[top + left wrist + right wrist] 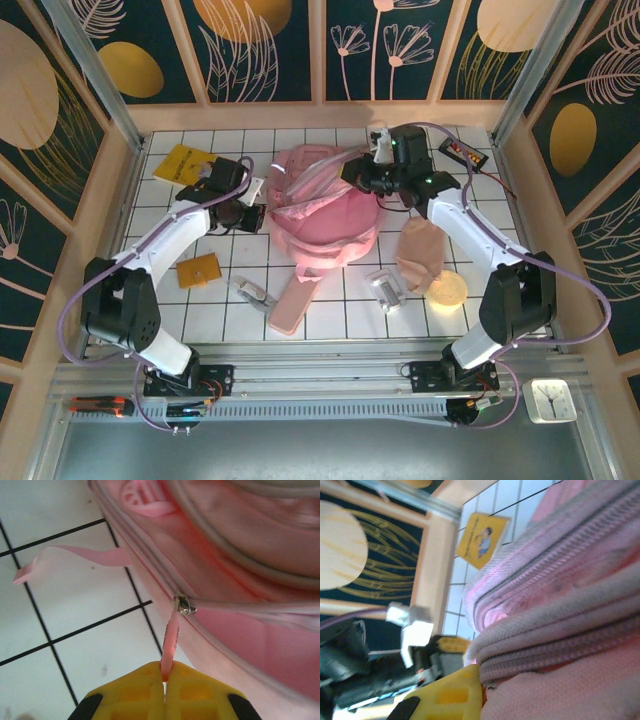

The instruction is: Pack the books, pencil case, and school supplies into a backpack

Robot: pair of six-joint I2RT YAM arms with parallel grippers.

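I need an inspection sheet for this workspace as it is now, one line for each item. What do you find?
Surface: white tiled table with dark grid lines.
Job's things: pink backpack in the middle; yellow book far left; pencil case, orange-brown pad and silver clips nearer, all outside it.
Clutter: black slab far right; beige pouch and pale yellow disc right of the backpack.
Grippers: left tool shut on the zip pull; right tool shut at the backpack's rim, seemingly pinching fabric.
Cables: purple cables loop out beside both arms.
Surroundings: dark leaf-patterned panels in wooden frames; small clock off the table.
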